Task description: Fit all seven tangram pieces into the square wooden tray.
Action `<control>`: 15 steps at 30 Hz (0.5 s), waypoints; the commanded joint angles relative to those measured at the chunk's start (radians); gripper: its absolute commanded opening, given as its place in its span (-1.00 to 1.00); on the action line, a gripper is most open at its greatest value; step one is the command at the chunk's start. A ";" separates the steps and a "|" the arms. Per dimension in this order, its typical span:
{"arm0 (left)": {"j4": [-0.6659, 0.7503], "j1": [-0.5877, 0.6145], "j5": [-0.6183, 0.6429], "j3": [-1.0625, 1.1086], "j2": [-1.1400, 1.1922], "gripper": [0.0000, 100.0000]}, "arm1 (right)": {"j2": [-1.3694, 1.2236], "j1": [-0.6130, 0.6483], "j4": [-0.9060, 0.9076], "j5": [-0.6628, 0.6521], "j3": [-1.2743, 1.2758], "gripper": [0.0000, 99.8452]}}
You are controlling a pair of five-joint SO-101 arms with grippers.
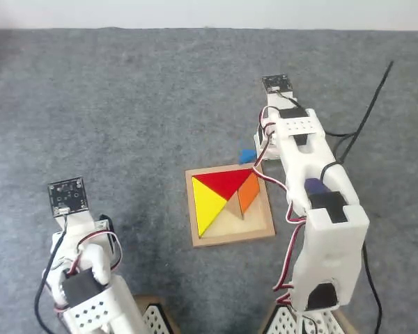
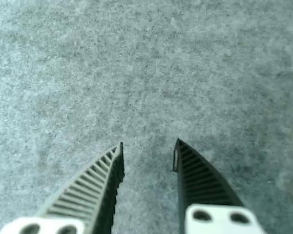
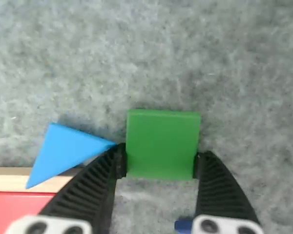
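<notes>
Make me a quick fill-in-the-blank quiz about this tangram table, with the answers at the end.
The right pincer grips a flat tangram square whose colour is ____.
Inside the square wooden tray, the large triangle beside the large red triangle is ____.
The small triangle lying across the tray's rim is ____.
The left pincer, over grey carpet, holds nothing and is ____.
Answers: green; yellow; blue; open.

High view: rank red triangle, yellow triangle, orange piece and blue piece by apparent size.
1. red triangle and yellow triangle: look alike, not ranked.
2. orange piece.
3. blue piece: smallest as seen, but partly hidden by the right arm, so unsure.
</notes>
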State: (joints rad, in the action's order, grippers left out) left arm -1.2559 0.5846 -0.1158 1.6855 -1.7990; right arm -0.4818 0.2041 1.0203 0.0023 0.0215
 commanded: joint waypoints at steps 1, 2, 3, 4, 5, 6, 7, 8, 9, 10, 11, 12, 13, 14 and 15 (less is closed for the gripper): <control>-0.005 0.008 0.008 -0.004 -0.018 -0.67 | 0.012 -0.008 0.019 0.012 -0.017 -0.81; -0.005 0.008 0.008 -0.004 -0.018 -0.67 | 0.018 -0.012 0.022 0.011 -0.017 -0.87; -0.005 0.008 0.008 -0.004 -0.018 -0.67 | 0.031 -0.016 0.030 0.006 -0.017 -0.91; -0.005 0.008 0.008 -0.004 -0.018 -0.67 | 0.051 -0.018 0.042 -0.006 -0.017 -0.95; -0.005 0.008 0.008 -0.004 -0.018 -0.67 | 0.076 -0.019 0.054 -0.018 -0.017 -0.95; -0.005 0.006 0.008 -0.004 -0.018 -0.67 | 0.107 -0.022 0.074 -0.025 -0.015 -0.95; -0.005 0.006 0.008 -0.004 -0.018 -0.67 | 0.140 -0.022 0.097 -0.026 -0.012 -0.95; -0.005 0.006 0.008 -0.004 -0.018 -0.67 | 0.177 -0.021 0.120 -0.029 -0.011 -0.95; -0.005 0.006 0.008 -0.004 -0.018 -0.67 | 0.219 -0.018 0.150 -0.031 -0.011 -0.95; -0.005 0.006 0.008 -0.004 -0.018 -0.67 | 0.260 -0.015 0.180 -0.031 -0.011 -0.95; -0.005 0.006 0.008 -0.004 -0.018 -0.67 | 0.306 -0.013 0.206 -0.031 -0.011 -0.95; -0.005 0.006 0.008 -0.004 -0.018 -0.67 | 0.352 -0.002 0.234 -0.032 -0.011 -0.95; -0.005 0.006 0.008 -0.004 -0.018 -0.67 | 0.395 0.015 0.268 -0.044 -0.009 -0.95; -0.005 0.006 0.008 -0.004 -0.018 -0.67 | 0.430 0.036 0.308 -0.071 -0.009 -0.95; -0.005 0.006 0.008 -0.004 -0.018 -0.67 | 0.464 0.074 0.351 -0.100 -0.008 -0.95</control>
State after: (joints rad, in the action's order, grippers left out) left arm -1.2559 0.5846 -0.1158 1.6855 -1.7990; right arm -0.2240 0.1933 1.2352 -0.0161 0.0261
